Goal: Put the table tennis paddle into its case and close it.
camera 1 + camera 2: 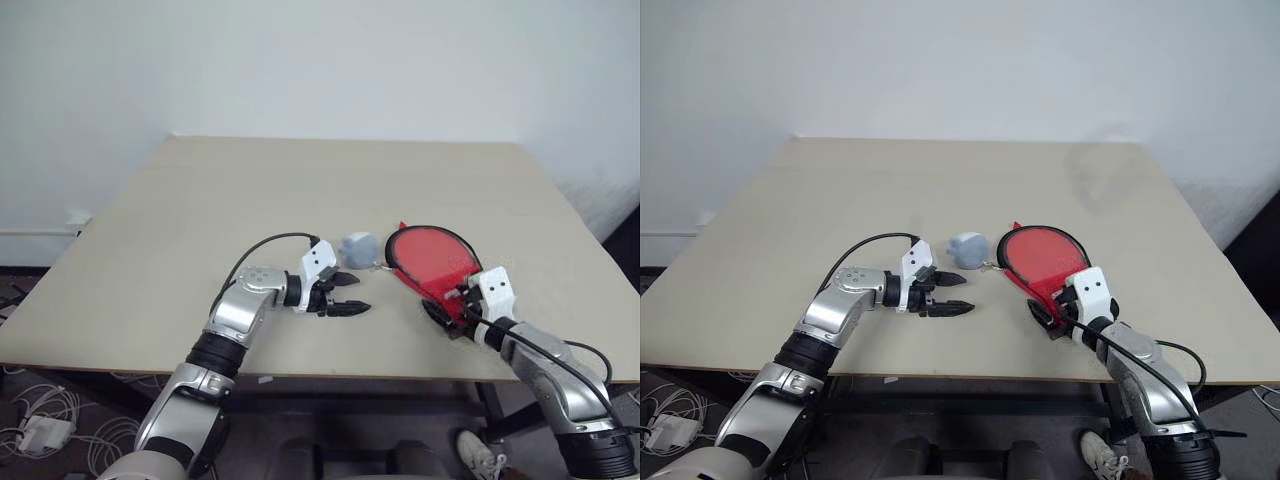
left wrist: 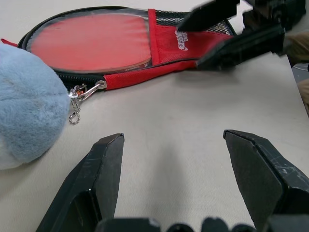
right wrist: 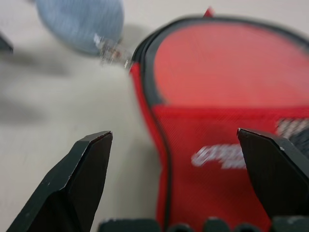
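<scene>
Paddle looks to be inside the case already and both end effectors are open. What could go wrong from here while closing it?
The right end effector hangs open over the handle end of the case; pressing there could slide the case rather than pin it. The zip pull is small and lies by the fluffy blue-grey charm chained to it, so the left end effector might catch the charm instead.

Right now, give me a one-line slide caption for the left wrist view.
Open left claw faces the case, paddle visible inside, fluffy blue charm chained to its zip.
</scene>
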